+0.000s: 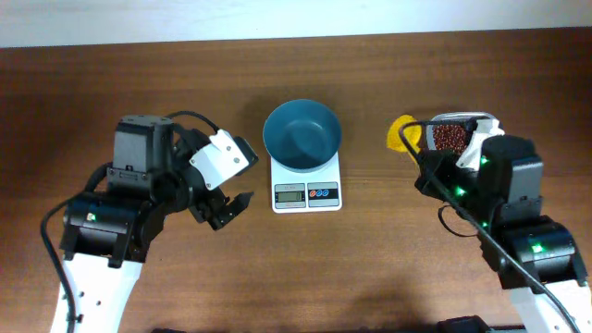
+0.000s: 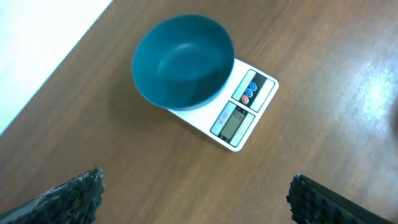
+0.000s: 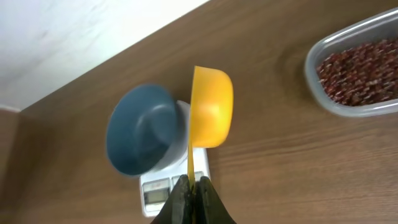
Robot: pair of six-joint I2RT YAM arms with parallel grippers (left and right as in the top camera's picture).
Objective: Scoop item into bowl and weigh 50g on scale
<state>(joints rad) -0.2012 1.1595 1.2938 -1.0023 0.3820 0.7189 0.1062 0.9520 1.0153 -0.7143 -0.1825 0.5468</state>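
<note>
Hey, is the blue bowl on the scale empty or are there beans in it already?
Empty. The bowl sits on the scale with a bare teal inside; the beans are in the clear tub.

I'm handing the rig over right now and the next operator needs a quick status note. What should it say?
The left gripper is open and empty, left of the scale.
The right gripper is shut on the handle of the yellow scoop, held between the teal bowl and the clear tub of red-brown beans.
Done: the bowl sits on the scale and is empty.
Left: scoop beans into the bowl until it reads 50 g.
</note>
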